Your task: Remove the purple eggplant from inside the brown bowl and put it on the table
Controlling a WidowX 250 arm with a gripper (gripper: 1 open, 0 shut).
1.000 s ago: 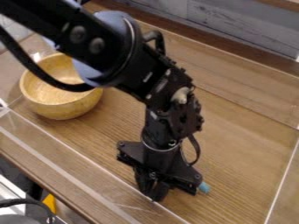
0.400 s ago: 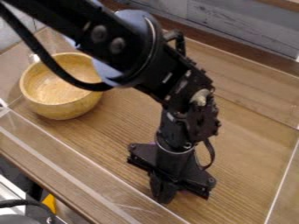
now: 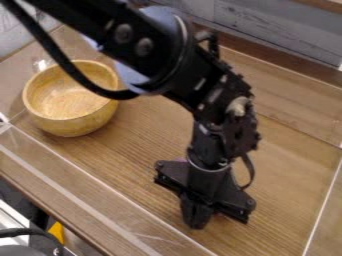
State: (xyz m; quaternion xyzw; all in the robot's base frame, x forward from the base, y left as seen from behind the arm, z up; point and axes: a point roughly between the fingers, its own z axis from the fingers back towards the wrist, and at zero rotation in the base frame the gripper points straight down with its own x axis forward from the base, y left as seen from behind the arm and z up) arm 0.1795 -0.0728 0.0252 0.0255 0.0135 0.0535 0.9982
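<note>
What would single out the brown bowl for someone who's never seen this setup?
Start from the wood-grain table with clear plastic walls. At its left end, left of the black arm, sits the brown bowl. It is the only round, pale-wood vessel there, thick-rimmed.

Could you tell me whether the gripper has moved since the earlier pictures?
Yes. The gripper has shifted rightward in the camera view, farther from the brown bowl, which has stayed put on the table.

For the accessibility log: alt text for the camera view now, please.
A black robot arm reaches down to the table, its end effector pointing at the wood near the front edge. The brown bowl sits upper left, apparently empty; the eggplant is not visible.
</note>
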